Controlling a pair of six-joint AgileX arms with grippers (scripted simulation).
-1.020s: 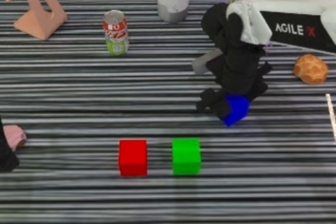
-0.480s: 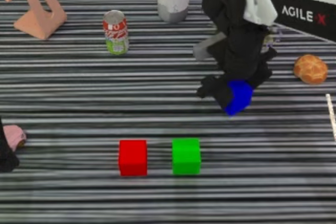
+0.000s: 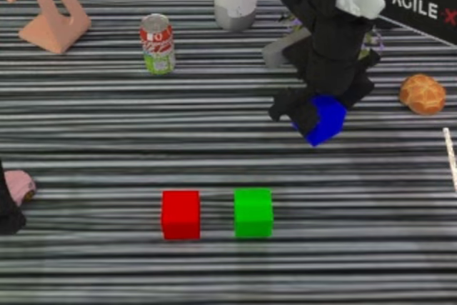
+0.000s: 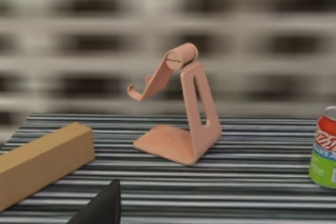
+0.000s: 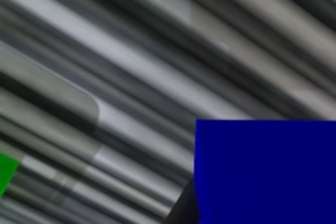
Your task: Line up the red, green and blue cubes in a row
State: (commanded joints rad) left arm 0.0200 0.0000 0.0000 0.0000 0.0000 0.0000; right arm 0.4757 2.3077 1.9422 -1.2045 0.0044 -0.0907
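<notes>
So the right pincer [image 3: 314, 116] is pinching the blue cube [image 3: 325, 119], up and to the right of the green cube [image 3: 253, 212] and well apart from it. The red cube [image 3: 181, 213] sits just left of the green one on the striped bench [image 3: 107, 155]. The left arm is parked way off to the left of the red cube.
</notes>
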